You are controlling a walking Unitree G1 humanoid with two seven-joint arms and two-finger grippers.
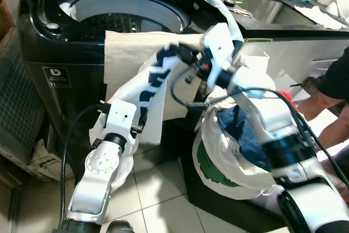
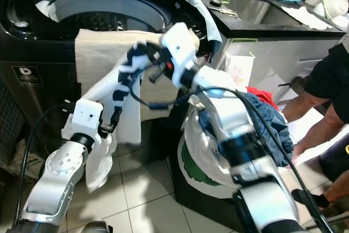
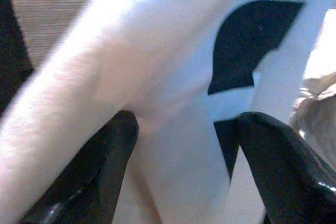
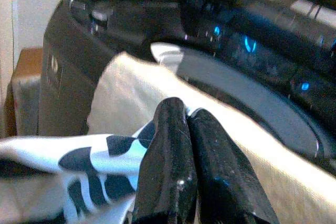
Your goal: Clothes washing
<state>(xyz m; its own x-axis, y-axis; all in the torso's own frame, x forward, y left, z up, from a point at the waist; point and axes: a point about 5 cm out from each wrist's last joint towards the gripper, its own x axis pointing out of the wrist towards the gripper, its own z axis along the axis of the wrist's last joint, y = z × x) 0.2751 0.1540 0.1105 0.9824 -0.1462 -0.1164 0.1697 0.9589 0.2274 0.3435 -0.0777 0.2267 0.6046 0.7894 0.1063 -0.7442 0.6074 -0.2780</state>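
A black top-loading washing machine (image 1: 54,53) stands at the upper left with its lid up, and a beige cloth (image 1: 131,47) is draped over its front rim. My right gripper (image 4: 184,109) is shut on a white garment with dark blue markings (image 1: 155,80), holding it up at the washer's front edge. The garment hangs down from there to my left gripper (image 3: 186,121), which sits lower in front of the washer. Its fingers (image 3: 100,171) stand apart with the garment running between them.
A white and green laundry bag (image 1: 218,173) on a dark stand holds blue jeans (image 1: 248,135) and a red cloth (image 2: 264,96), right under my right arm. A person (image 2: 322,96) stands at the right. A cluttered black counter (image 1: 283,15) lies behind.
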